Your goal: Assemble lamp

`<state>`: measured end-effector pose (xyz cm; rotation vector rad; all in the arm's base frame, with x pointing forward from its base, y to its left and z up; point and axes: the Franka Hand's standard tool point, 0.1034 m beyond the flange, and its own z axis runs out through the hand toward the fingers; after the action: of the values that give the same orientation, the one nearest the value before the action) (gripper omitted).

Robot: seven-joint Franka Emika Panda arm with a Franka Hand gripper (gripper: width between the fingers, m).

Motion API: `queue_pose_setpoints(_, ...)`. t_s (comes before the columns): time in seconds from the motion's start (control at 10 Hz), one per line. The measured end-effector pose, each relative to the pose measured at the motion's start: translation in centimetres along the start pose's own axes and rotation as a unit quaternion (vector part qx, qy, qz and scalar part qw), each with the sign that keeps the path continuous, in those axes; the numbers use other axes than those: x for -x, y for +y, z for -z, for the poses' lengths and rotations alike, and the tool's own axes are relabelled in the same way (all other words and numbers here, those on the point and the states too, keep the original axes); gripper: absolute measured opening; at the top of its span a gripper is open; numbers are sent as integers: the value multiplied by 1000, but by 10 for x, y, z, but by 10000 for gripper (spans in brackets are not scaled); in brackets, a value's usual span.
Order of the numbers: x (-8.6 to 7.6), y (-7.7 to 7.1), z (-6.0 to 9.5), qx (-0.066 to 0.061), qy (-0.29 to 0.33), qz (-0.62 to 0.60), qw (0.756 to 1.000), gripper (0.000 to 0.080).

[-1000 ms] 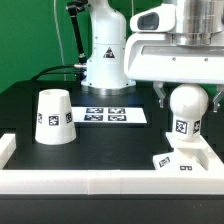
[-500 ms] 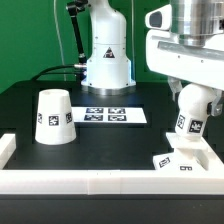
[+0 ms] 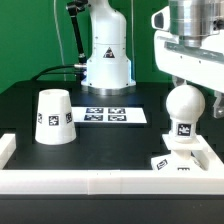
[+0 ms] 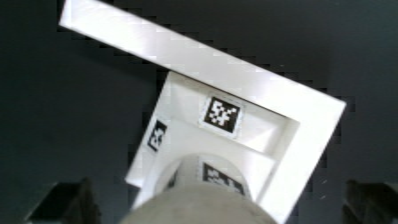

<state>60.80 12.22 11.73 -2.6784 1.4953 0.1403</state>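
Observation:
The bulb stands upright by its neck on the blocky base at the exterior view's right, in the corner of the border rails. My gripper is just above and behind the ball, its dark fingers spread either side of it. In the wrist view the bulb fills the space between the two fingers, which stand wide apart near the frame corners, and the base lies beyond it. The gripper looks open. The shade stands wide end down at the exterior view's left, far from the gripper.
The marker board lies flat at mid-table in front of the arm's white pedestal. White border rails run along the front edge and form a corner around the base.
The bulb was tilted in the gripper half a second ago; it now stands upright on the base. The gripper has stayed at about the same height.

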Motion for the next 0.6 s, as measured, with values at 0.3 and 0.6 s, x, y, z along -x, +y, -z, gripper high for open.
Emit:
queue_pose_setpoints(0.3,-3,6,-3,3,0,133,991,699)
queue_pose_setpoints(0.6,-9,21,-7,2,8,268,963,699)
